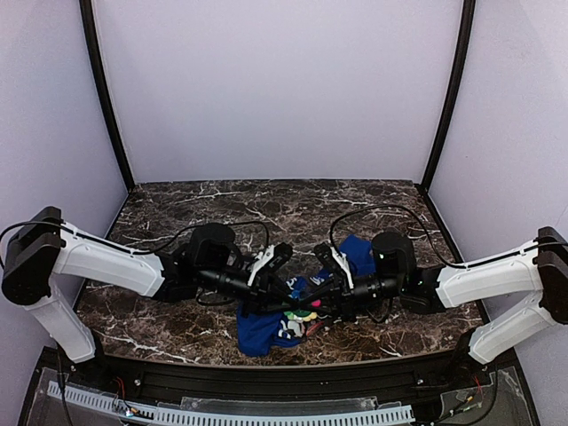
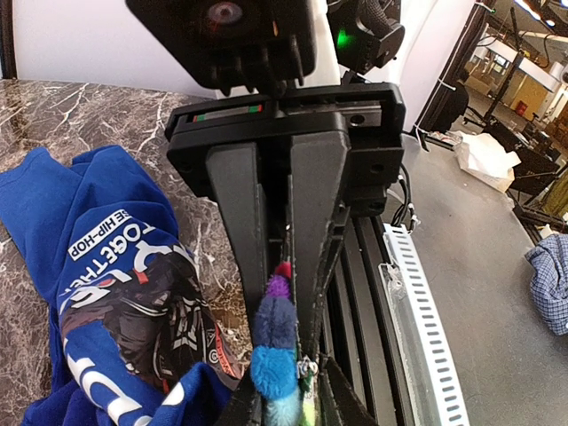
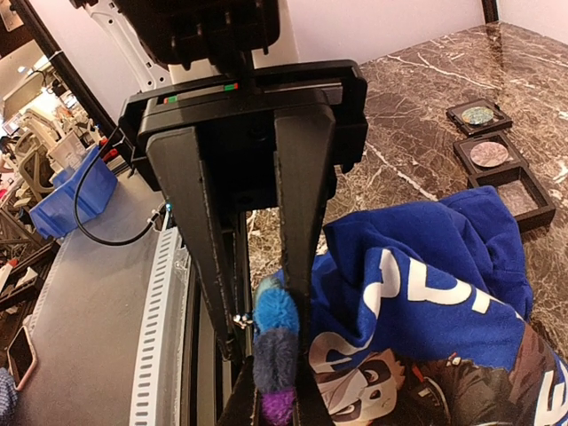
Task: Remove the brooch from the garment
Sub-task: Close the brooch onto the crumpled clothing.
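The brooch (image 1: 306, 312) is a small fuzzy multicoloured pin, hanging just above the blue printed garment (image 1: 262, 333) at the table's front middle. My left gripper (image 1: 288, 302) and right gripper (image 1: 321, 302) meet tip to tip over it. In the left wrist view the left gripper (image 2: 277, 355) is shut on the brooch (image 2: 275, 324), beside the garment (image 2: 98, 266). In the right wrist view the right gripper (image 3: 266, 355) is open around the brooch (image 3: 277, 312) at the other end, above the garment (image 3: 426, 284). A small metal clasp (image 2: 306, 366) shows at the brooch's side.
Three small dark square trays (image 3: 490, 153) stand in a row on the marble beyond the garment. The black front rail (image 1: 266, 383) and a white slotted cable duct (image 2: 422, 337) run along the table's near edge, just below the grippers.
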You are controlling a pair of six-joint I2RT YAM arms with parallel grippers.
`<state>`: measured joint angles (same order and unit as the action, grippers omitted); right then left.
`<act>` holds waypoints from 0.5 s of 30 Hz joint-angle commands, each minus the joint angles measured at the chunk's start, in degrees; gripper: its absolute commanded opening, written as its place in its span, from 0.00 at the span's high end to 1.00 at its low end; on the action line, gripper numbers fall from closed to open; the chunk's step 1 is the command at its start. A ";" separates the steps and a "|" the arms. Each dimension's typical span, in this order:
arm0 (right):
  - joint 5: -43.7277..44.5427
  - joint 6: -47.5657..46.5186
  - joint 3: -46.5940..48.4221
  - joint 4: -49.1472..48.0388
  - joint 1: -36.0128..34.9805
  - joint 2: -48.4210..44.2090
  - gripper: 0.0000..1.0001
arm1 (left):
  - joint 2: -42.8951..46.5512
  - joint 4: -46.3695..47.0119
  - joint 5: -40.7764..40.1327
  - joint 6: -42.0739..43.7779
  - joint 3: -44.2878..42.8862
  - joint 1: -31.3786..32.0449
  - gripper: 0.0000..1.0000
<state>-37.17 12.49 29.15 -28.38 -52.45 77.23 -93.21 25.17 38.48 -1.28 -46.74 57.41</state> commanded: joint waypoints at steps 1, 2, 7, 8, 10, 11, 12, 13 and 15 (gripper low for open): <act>1.15 -0.80 2.58 -3.94 -0.32 0.91 1.00 | -0.36 5.21 3.99 0.93 -3.69 1.63 0.80; 1.32 -0.87 2.50 -3.88 -0.29 0.75 1.00 | -0.34 5.41 3.98 0.93 -3.59 1.64 0.80; 2.28 -0.64 1.73 -4.21 -0.29 -0.15 1.00 | 0.06 6.92 3.74 0.55 -2.66 1.57 0.80; 2.56 -0.55 1.56 -4.35 -0.29 -0.34 1.00 | 0.25 7.05 3.73 0.50 -2.57 1.57 0.80; 2.83 -0.42 1.29 -4.62 -0.29 -0.82 1.00 | 0.54 7.40 3.57 0.41 -2.27 1.57 0.80; 2.96 -0.31 1.19 -4.71 -0.29 -1.08 1.00 | 0.65 7.58 3.39 0.40 -2.12 1.57 0.79; 3.21 -0.19 1.04 -4.75 -0.29 -1.18 1.00 | 0.70 7.69 3.33 0.36 -1.99 1.57 0.79; 3.38 -0.07 0.92 -4.83 -0.29 -1.30 1.00 | 0.78 8.05 3.28 0.26 -1.74 1.57 0.79; 3.50 0.15 0.60 -5.17 -0.21 -1.72 1.00 | 1.08 8.72 3.15 0.11 -1.32 1.57 0.79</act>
<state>-36.38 12.53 29.12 -27.35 -52.45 76.44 -93.71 26.11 38.70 -1.30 -46.85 57.39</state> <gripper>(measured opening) 0.062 0.206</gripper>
